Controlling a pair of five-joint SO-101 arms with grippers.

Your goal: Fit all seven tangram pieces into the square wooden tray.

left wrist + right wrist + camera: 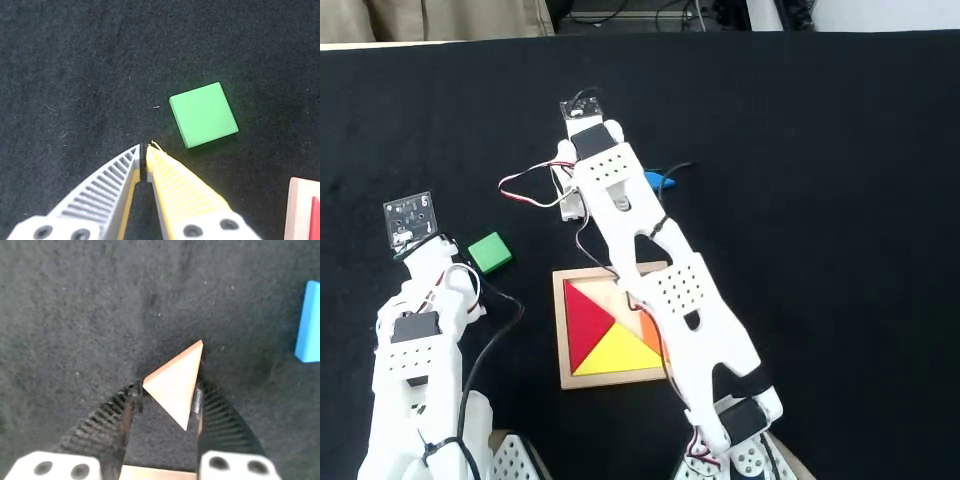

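Tray (561, 330) sits near-centre on the desk (840, 200). It holds a red piece (586, 314), a yellow piece (616, 353) and a sliver of orange piece (650, 328). The right arm (670, 290) runs diagonally over the tray's 3 o'clock side and hides the rest of the inside.

Left gripper (145, 150): fingers clenched tip to tip, nothing between them, over bare desk. The green square (203, 115) lies flat just beside the tips, not touching. In the high view it's at 10 o'clock from the tray, apart from it. A tray corner (300, 210) shows in the left wrist view.

Right gripper (167, 391): past the tray at about 12 o'clock, fingers closing on a tan triangle (175, 385) at one corner and the opposite edge, one point aimed away from the wrist. Can't tell if it's lifted or resting on the desk.

Blue piece (310, 322) is farthest out, near the right gripper but clear of the fingers, and partly under the arm in the high view. Wrist cables loop beside that gripper.
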